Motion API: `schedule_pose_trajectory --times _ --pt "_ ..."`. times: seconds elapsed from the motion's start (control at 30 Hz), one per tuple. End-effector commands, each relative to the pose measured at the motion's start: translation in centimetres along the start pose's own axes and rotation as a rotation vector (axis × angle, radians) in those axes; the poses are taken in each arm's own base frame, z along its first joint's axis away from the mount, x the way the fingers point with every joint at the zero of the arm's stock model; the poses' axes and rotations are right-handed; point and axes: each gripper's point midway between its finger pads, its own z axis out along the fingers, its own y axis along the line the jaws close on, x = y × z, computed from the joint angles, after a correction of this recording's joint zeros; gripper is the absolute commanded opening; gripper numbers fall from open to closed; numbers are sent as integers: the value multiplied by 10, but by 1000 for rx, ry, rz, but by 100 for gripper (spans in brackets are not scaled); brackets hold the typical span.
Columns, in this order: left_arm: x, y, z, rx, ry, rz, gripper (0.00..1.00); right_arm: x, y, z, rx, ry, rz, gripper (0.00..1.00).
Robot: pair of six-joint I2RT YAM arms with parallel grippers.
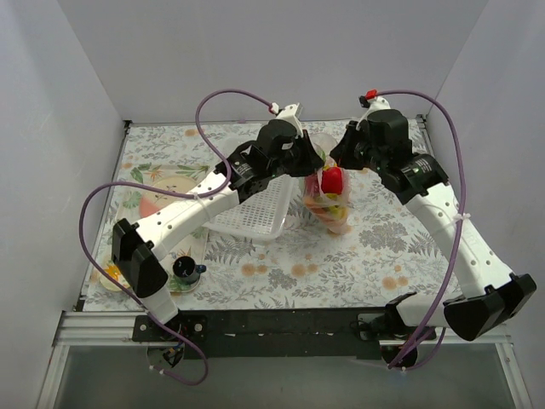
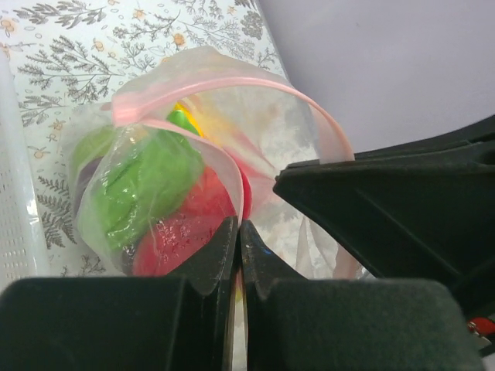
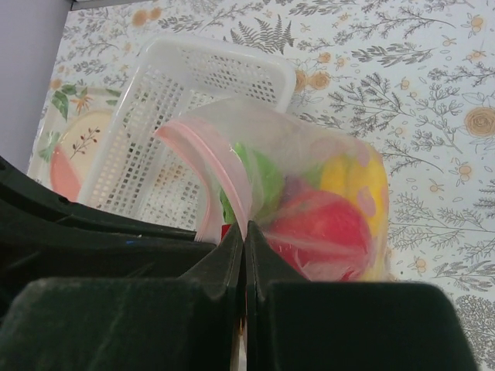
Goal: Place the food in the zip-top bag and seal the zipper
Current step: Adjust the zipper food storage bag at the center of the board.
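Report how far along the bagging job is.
Done: the food sits inside the zip-top bag, red, green and yellow pieces showing through the film. In hand: the left claw and the right claw are both pinched shut on the bag's mouth edge. To do: the zipper gapes in an open loop, so it has yet to be pressed shut along its length.

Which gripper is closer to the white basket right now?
Left. The left gripper pinches the bag on the side next to the basket; the right gripper pinches the bag's far side, with the bag between it and the basket.
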Motion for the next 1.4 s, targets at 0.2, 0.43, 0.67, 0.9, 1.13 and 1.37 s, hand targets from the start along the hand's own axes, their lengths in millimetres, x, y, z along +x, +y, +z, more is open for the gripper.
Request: schedule_pose_trajectory --times 0.2,0.43,0.67,0.9,1.13,1.37 --pt "-50 -4 -19 -20 -163 -119 0 -44 45 -40 -251 -203 -193 46" --pt "-47 9 -19 -42 -152 -128 0 -40 35 -89 -306 -460 -331 69" --pt "-52 14 -20 -35 -147 -135 0 4 1 -107 -300 -661 -322 64" --pt "-49 13 -15 -24 -130 -135 0 36 -29 -118 -292 -947 -357 74" --pt "-51 12 -17 -12 -127 -130 0 51 -33 -104 -305 -1006 -421 73" --pt "-53 12 -20 -2 -122 -121 0 57 -34 -86 -301 -1011 -452 72"
